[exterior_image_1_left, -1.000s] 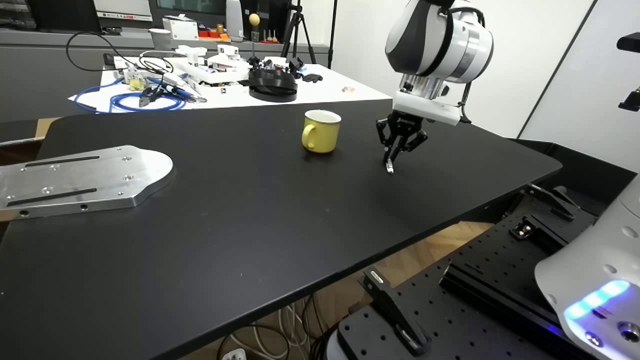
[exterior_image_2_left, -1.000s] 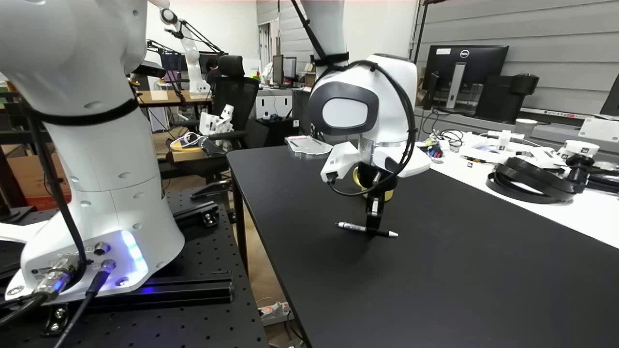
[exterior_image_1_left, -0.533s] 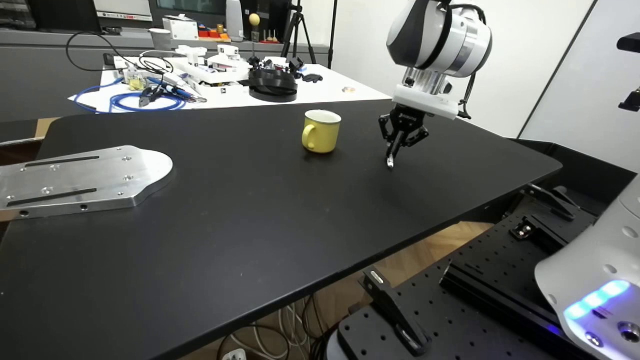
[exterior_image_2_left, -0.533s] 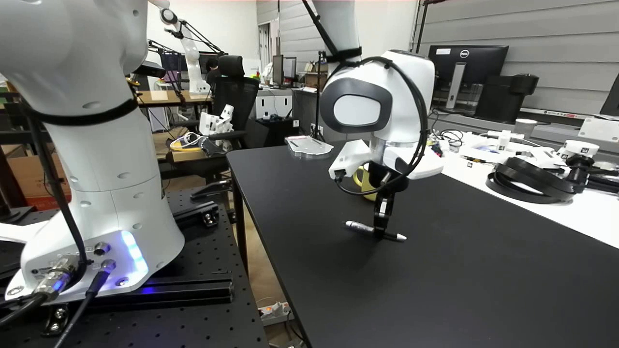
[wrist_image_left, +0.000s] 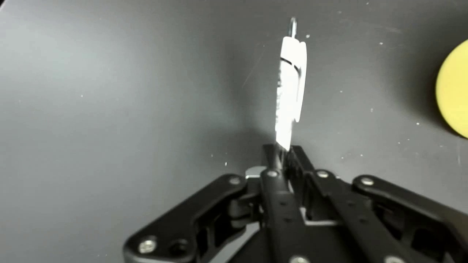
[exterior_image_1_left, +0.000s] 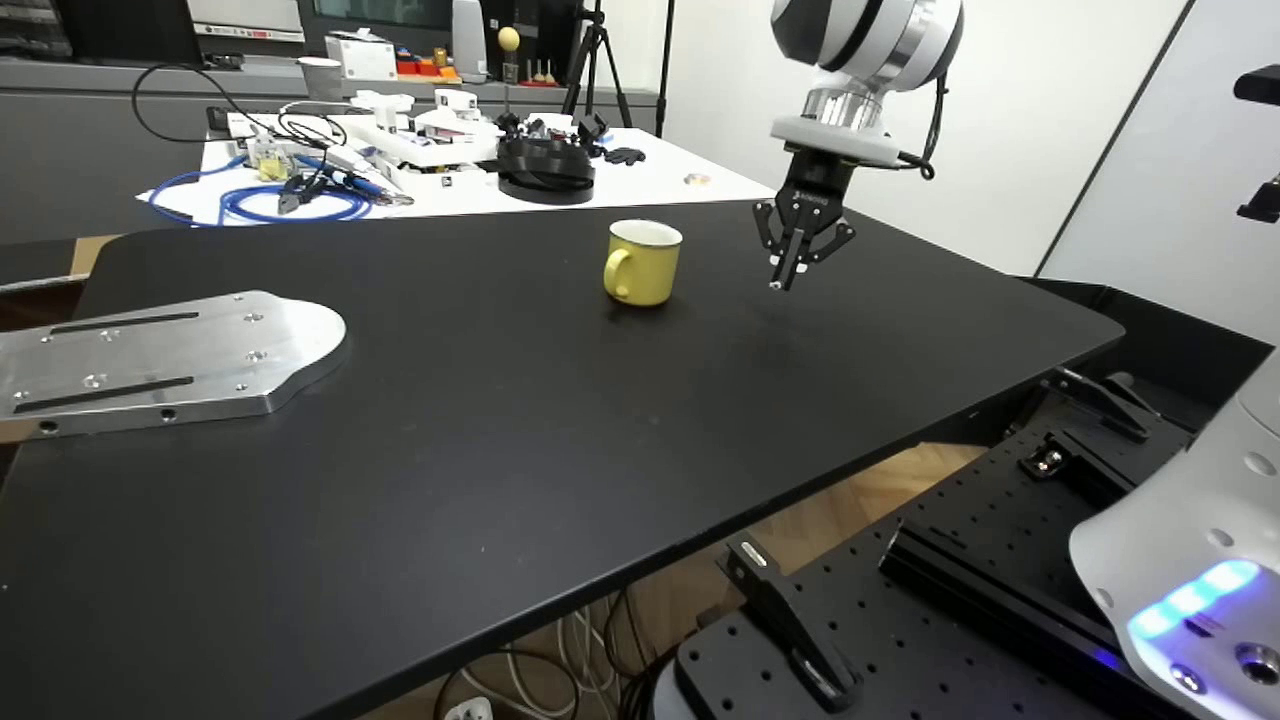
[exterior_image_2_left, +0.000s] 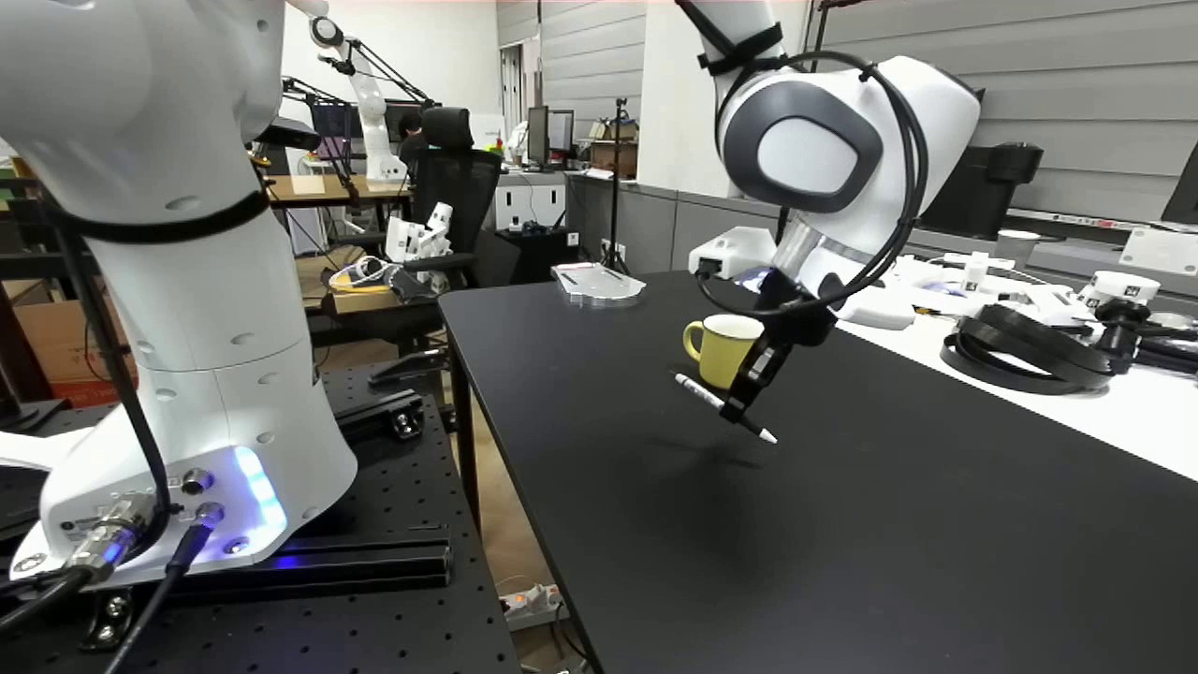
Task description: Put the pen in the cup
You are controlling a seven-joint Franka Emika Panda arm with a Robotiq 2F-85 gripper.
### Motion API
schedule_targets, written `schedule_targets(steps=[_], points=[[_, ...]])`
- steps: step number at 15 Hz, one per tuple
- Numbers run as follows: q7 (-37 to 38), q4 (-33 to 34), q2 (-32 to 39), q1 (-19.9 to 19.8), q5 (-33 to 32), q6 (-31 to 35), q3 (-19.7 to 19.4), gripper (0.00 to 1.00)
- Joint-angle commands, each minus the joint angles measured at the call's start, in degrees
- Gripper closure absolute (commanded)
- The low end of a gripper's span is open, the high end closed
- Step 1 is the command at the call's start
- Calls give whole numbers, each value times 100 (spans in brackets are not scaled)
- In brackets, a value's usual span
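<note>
A yellow cup with a white rim stands upright on the black table in both exterior views. Its side shows at the right edge of the wrist view. My gripper is shut on the pen, gripping its dark middle part. The pen's white clip end sticks out ahead of the fingers in the wrist view. The pen is above the table, tilted with its clip end higher. In an exterior view my gripper is right of the cup, apart from it, and the pen is mostly hidden there.
A silver metal plate lies at one end of the black table. Behind is a white table with cables, white parts and a black round object. The robot's base stands beside the table.
My gripper has risen from near the table with the pen in it. The wrist has tilted, and the pen has gone from nearly level to slanted. The cup has not moved.
</note>
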Motion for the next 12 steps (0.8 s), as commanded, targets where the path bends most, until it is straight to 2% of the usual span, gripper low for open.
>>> schedule_targets(steps=[1, 5, 12], points=[[455, 768, 149, -56, 264, -1234, -121, 97], [805, 1449, 354, -121, 721, -2274, -185, 97], [1232, 2158, 630, -20, 1460, -2899, -147, 97]])
